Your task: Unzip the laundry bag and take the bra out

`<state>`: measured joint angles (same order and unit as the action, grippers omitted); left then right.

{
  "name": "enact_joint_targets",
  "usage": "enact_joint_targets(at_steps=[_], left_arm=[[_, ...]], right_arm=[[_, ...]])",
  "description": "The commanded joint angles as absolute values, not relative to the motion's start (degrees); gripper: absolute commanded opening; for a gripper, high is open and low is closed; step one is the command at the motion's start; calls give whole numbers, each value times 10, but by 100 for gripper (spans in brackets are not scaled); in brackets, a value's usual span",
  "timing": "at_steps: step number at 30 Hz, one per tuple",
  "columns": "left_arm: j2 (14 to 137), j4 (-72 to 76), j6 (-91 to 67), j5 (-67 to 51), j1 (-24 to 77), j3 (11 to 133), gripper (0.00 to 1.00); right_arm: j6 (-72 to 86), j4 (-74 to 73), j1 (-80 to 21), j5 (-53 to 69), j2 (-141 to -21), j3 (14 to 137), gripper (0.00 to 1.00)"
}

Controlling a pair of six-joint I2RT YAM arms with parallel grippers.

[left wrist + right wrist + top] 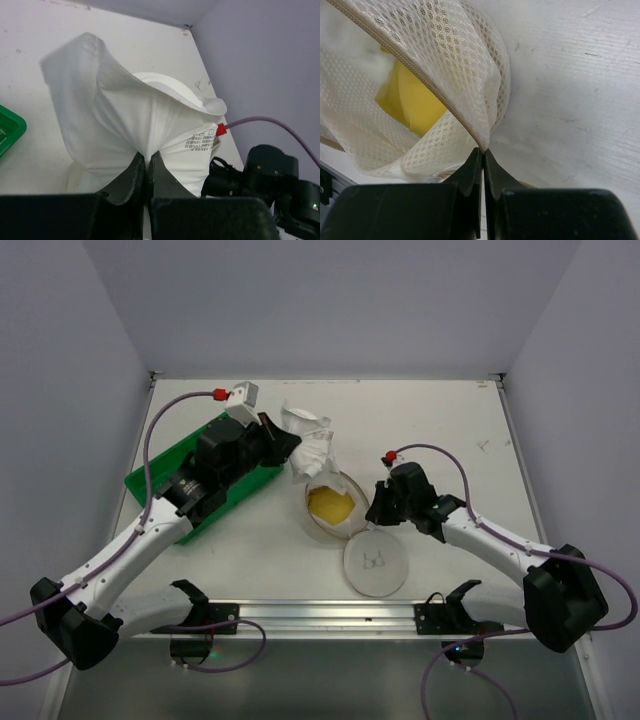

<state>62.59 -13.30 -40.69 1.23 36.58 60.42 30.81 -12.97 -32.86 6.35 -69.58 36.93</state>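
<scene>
Small grey print sits on the white fabric bra (150,115) near its right edge in the left wrist view. The lines are mostly too small to read, though one seems to begin "155/68". A small dark bra drawing (375,561) marks the round flap of the off-white mesh laundry bag (355,502), and that flap lies flat on the white table (450,420) at lower centre of the overhead view.

The left arm reaches from the lower left corner diagonally up over the green rectangular plastic tray (150,483). The left gripper (288,448) is at upper centre, its black fingers (131,172) pinched tight on a gathered fold of the bra, which bunches up above the bag.

The right arm comes in from the lower right corner, elbow low, wrist turned toward centre. The right gripper (372,518) is clamped on the bag's rim. In the right wrist view its fingertips meet on the mesh just at the zip tape (435,95).

The bag lies open at the middle of the table, between the two grippers, with a yellow item (415,107) showing inside it.
</scene>
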Motion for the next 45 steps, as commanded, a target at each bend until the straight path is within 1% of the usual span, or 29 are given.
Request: enact_joint_targets(at_steps=[1,4,5,9,13,16,21,25,27,28,31,33,36,37,39,40,41,42,44,45], left_arm=[[603,-41,-419,73,356,658,0],[620,-110,-405,169,333,704,0],[626,-150,-395,227,318,710,0],[636,-196,-371,250,249,700,0],[641,-198,-349,212,166,651,0],[651,-167,-338,142,96,605,0],[700,-136,-334,86,38,552,0],[743,-134,-342,81,8,529,0],[768,-119,-342,57,4,518,0],[779,-100,-343,27,4,517,0],[830,-84,-355,3,4,533,0],[864,-78,-359,-18,7,552,2],[903,-70,-350,-14,18,577,22],[911,-78,-349,-10,24,582,32],[917,-89,-348,-9,29,588,40],[913,-105,-348,-10,35,588,49],[898,-111,-347,-11,40,585,55],[887,-118,-347,-8,53,580,66],[841,-134,-345,19,73,574,77],[825,-141,-342,31,104,570,84]], right_arm=[[301,-133,-326,47,-682,362,0],[301,-133,-326,47,-675,359,0],[300,-133,-326,47,-673,358,0],[300,-133,-325,50,-668,356,0],[295,-130,-326,54,-669,357,0],[294,-127,-325,56,-672,356,0],[293,-122,-326,63,-679,355,0],[294,-122,-325,63,-675,353,0],[294,-120,-325,62,-675,352,0],[294,-119,-325,63,-678,352,0],[294,-118,-325,69,-688,354,0],[295,-118,-326,69,-687,355,0],[297,-120,-325,65,-679,354,0],[297,-123,-325,64,-678,356,0],[297,-128,-325,65,-677,361,0],[297,-129,-325,66,-675,362,0],[295,-129,-325,67,-672,364,0],[294,-129,-326,67,-670,364,0],[292,-129,-325,65,-667,366,0],[291,-129,-326,60,-666,367,0]])
